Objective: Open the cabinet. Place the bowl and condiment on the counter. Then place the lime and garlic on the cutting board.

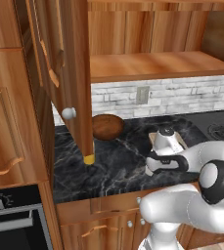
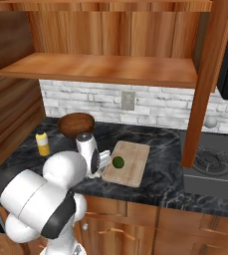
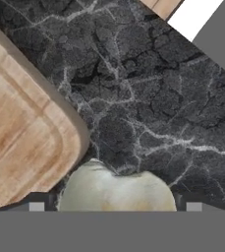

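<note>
Hand view: hand (image 3: 115,204) released, fingertips straddling the garlic (image 3: 116,189) on the dark tabletop (image 3: 148,98) beside the cutting board (image 3: 20,133). Right base view: lime (image 2: 118,162) on the board; bowl (image 2: 75,124) and condiment (image 2: 43,144) on the tabletop; cabinet (image 2: 110,67) open.

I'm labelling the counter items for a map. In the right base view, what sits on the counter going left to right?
Yellow condiment bottle → brown bowl → lime on the cutting board → stove burner.
</note>
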